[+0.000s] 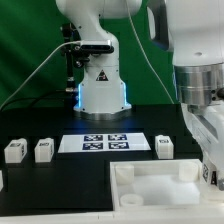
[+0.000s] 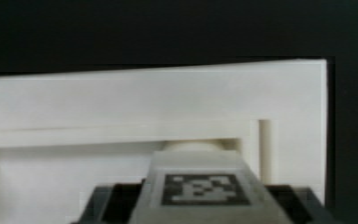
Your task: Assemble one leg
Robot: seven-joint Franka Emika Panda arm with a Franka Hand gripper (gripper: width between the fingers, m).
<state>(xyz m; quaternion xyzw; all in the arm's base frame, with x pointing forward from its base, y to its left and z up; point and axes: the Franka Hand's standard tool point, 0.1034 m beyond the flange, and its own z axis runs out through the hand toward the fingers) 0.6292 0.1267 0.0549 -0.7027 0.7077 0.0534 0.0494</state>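
Observation:
In the wrist view a leg (image 2: 202, 172), a small white block with a black-and-white tag on its face, sits between the dark fingers (image 2: 123, 203) of my gripper (image 2: 202, 197), which is opening. Behind it lies the large white square tray-like piece (image 2: 158, 100), with a raised wall close by. In the exterior view the gripper (image 1: 208, 165) hangs at the right, over the right end of the tray-like piece (image 1: 150, 186). Three more legs lie on the black table: two at the left (image 1: 14, 151) (image 1: 43, 150) and one right of centre (image 1: 165, 146).
The marker board (image 1: 105, 143) lies flat in the middle of the table in front of the robot's base (image 1: 100, 95). A green backdrop stands behind.

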